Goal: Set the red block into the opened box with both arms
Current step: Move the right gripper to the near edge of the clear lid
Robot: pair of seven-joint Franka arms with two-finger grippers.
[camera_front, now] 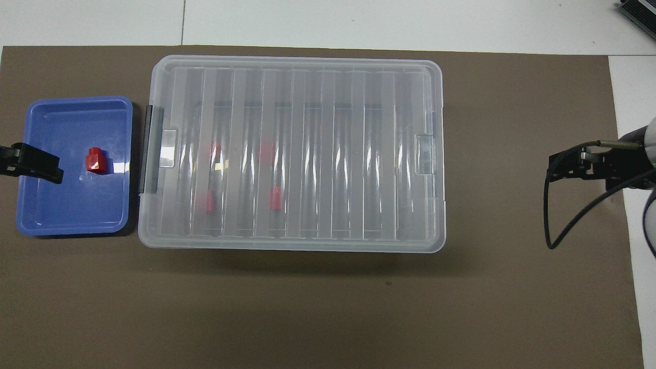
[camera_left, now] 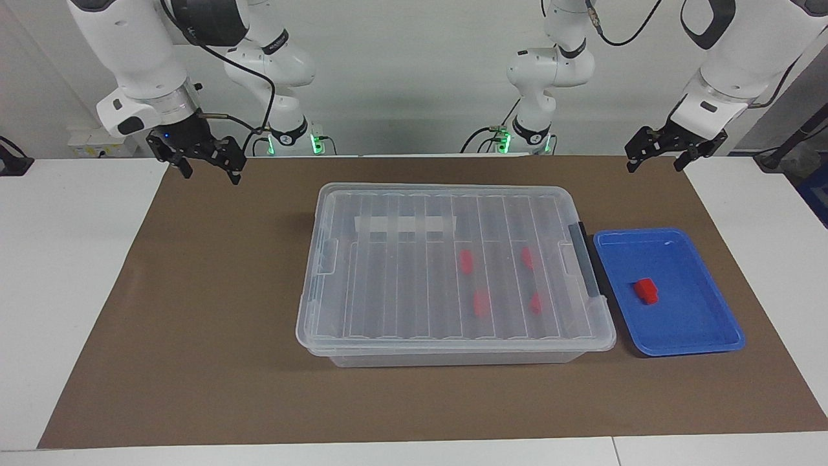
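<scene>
While the red block sits in the blue tray beside the lidded box, the left gripper and right gripper hang up with fingers apart.

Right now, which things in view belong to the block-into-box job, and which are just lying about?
Job:
- red block in the blue tray
- box, lid on
- left gripper, open
- right gripper, open

Lying about:
- four red blocks already in the box
- brown mat
</scene>
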